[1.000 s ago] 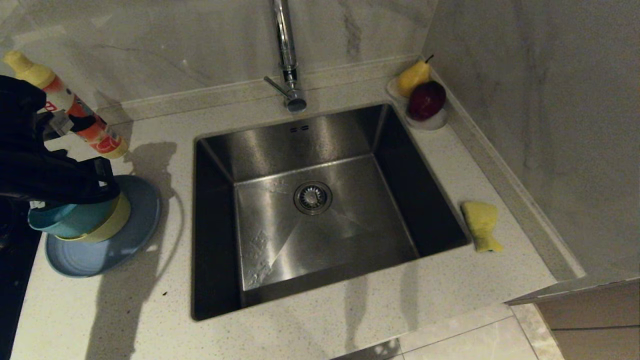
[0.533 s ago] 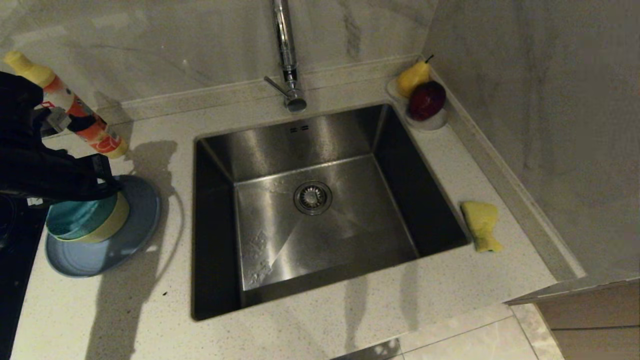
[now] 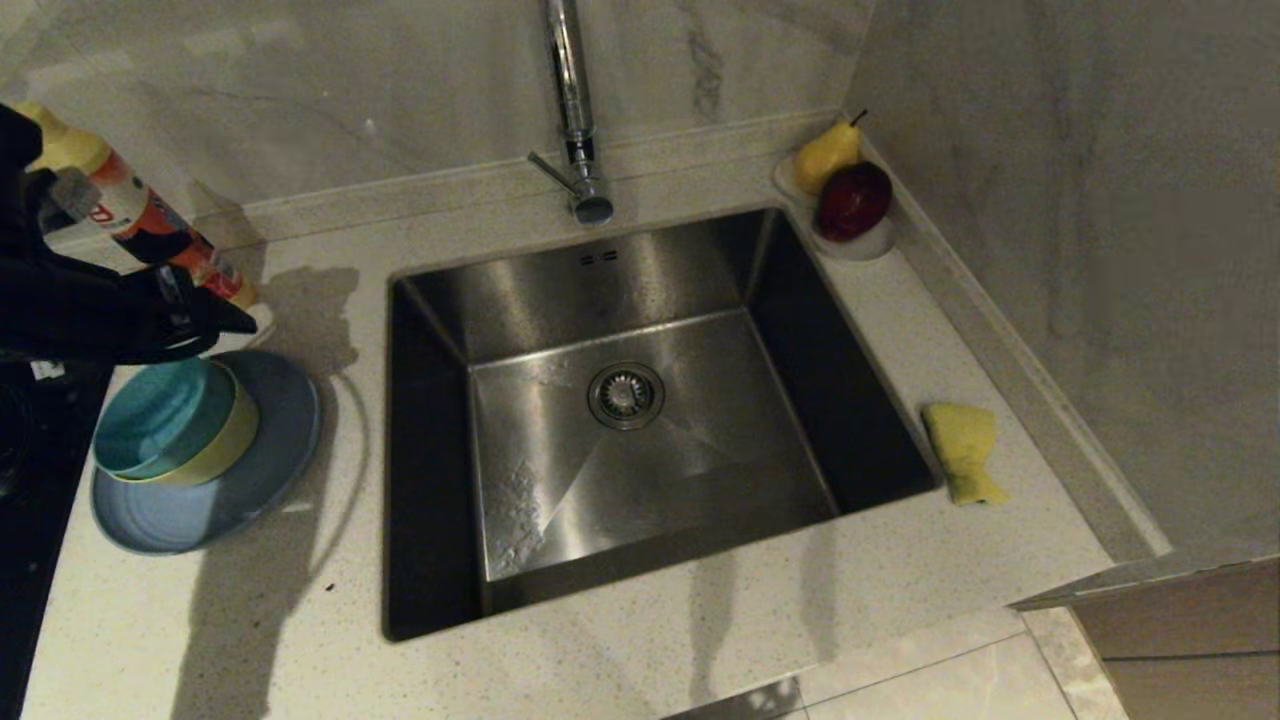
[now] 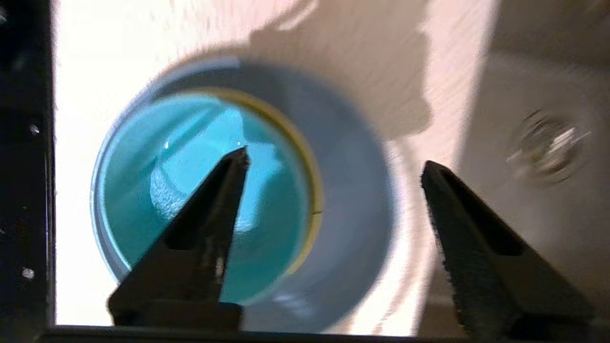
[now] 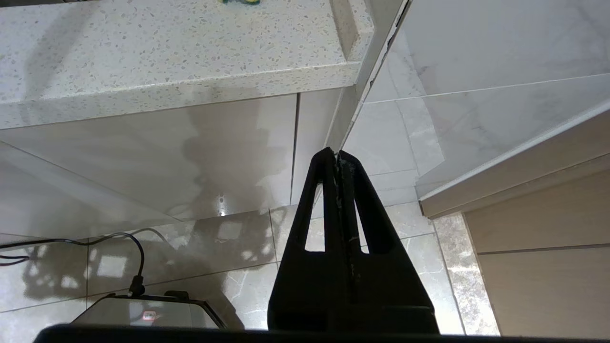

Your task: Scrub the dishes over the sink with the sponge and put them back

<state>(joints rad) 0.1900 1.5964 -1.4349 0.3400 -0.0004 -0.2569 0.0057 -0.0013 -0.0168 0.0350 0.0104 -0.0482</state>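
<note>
A teal bowl (image 3: 150, 415) sits nested in a pale-yellow bowl (image 3: 238, 435), and both stand on the slate-blue plate (image 3: 275, 450) on the counter left of the sink (image 3: 640, 470). My left gripper (image 3: 215, 325) hovers just above and behind this stack, open and holding nothing. In the left wrist view its fingers (image 4: 334, 159) straddle empty air above the teal bowl (image 4: 157, 190), the yellow rim (image 4: 312, 190) and the plate (image 4: 355, 214). The yellow sponge (image 3: 962, 450) lies on the counter right of the sink. My right gripper (image 5: 334, 153) hangs shut beyond the counter edge.
A red-and-white bottle (image 3: 150, 225) with a yellow cap leans behind the left gripper. The chrome tap (image 3: 575, 120) stands behind the sink, with the drain (image 3: 625, 395) mid-basin. A white dish (image 3: 860, 245) with a pear and a red fruit sits in the back right corner. A black hob (image 3: 25, 480) borders the left.
The left gripper has opened and let go of the teal bowl, which now rests level inside the yellow bowl. The gripper has risen and drawn back from the stack.
</note>
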